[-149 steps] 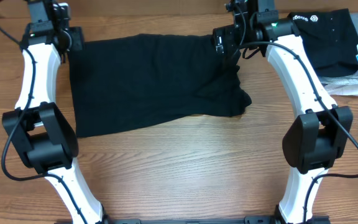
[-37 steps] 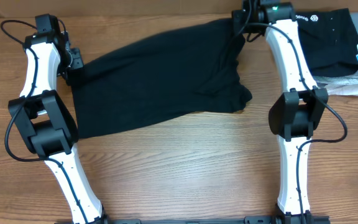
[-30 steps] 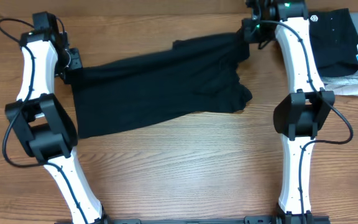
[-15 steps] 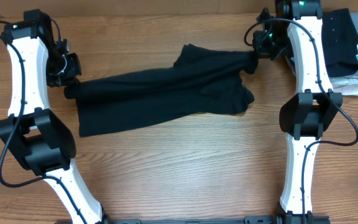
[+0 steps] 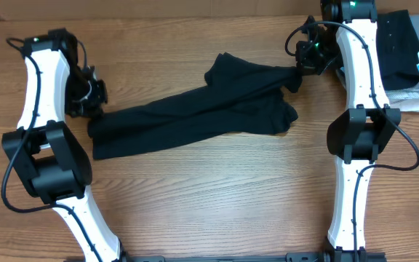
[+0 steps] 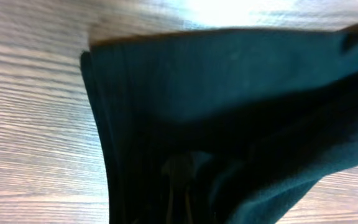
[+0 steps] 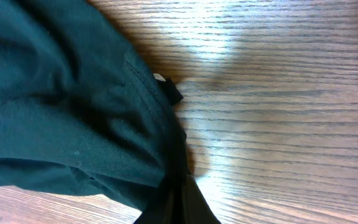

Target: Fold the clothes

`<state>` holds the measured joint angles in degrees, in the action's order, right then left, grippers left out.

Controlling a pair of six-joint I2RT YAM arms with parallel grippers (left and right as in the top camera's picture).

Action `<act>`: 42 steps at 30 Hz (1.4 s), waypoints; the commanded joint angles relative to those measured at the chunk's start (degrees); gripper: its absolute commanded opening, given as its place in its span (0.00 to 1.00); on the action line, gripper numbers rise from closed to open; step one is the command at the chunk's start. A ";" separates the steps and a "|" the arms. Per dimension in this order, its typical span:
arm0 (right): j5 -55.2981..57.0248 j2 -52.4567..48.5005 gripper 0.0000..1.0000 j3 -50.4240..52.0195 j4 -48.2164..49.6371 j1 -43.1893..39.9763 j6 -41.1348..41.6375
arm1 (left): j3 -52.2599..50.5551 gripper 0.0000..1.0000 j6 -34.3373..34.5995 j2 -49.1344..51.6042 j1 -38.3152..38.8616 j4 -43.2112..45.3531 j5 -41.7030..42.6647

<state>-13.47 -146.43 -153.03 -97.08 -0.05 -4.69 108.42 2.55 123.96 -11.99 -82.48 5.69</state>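
The black T-shirt (image 5: 195,116) lies as a long bunched band across the wooden table (image 5: 217,196), lifted at both ends. My left gripper (image 5: 93,100) is shut on its left edge. In the left wrist view dark fabric (image 6: 229,93) fills most of the picture and drapes over the fingertips (image 6: 180,180). My right gripper (image 5: 301,67) is shut on the right end, near the sleeve. The right wrist view has the hemmed edge of the shirt (image 7: 61,106) running down into the shut gripper (image 7: 182,190), with bare wood to its right.
A stack of folded clothes sits at the back right corner: a black garment with white print (image 5: 398,44) on top of grey and white pieces (image 5: 409,98). It lies just right of my right arm (image 5: 358,80).
Both grippers have come toward the near side with the shirt's far edge, and the right one has also shifted right. The spread shirt has drawn in to a narrow band.
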 commanded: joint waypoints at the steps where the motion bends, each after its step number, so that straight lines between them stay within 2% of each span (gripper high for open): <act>1: -0.74 2.97 0.04 -1.64 0.02 -0.35 0.37 | -2.91 0.13 -1.29 -0.55 0.00 0.79 -1.40; 3: -0.76 2.97 0.04 -1.64 0.02 -0.35 0.37 | -4.09 0.36 -1.29 -0.55 0.00 1.44 -1.40; 6: -0.79 2.97 0.06 -1.64 0.02 -0.35 0.37 | -4.74 0.61 -1.29 -0.55 0.00 1.75 -1.40; 9: -0.76 3.19 0.22 -1.68 0.02 -0.33 0.13 | -4.79 0.73 -1.31 -0.55 0.02 1.97 -1.40; 14: -0.52 5.18 0.59 -4.17 0.37 -0.35 -1.81 | -4.79 0.72 -1.31 -0.55 0.02 3.30 -1.40; 16: -0.59 5.97 0.66 -6.16 1.03 -0.28 -1.81 | -4.79 0.66 -1.29 -0.55 0.02 3.91 -1.38; 19: -2.56 6.19 0.69 -8.17 2.93 1.01 -3.54 | -4.79 0.49 -1.29 -0.55 0.02 4.83 -1.38; 22: -4.22 6.08 0.70 -7.34 5.68 3.98 -5.86 | -4.79 0.40 -1.27 -0.55 0.02 5.90 -1.36; 24: -3.93 6.05 0.72 -5.29 8.74 7.19 -7.63 | -4.79 0.40 -1.25 -0.55 0.02 6.64 -1.11; 25: -0.22 5.95 0.77 -1.62 13.33 11.52 -7.78 | -4.79 0.40 -1.25 -0.55 0.02 7.41 -0.50; 29: 5.66 5.95 0.84 6.05 21.29 17.14 -7.78 | -4.79 0.56 -1.27 -0.55 0.02 8.44 0.35; 31: 7.54 5.95 0.87 9.88 25.53 19.04 -7.82 | -4.79 0.59 -1.27 -0.55 0.02 8.83 0.35; 42: 7.91 4.31 0.93 20.61 44.33 20.39 -12.04 | -4.79 0.61 -1.27 -0.55 0.02 9.77 0.35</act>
<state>-6.57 -141.64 -133.88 -56.23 21.04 -15.51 104.12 1.34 123.96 -11.99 -72.75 5.39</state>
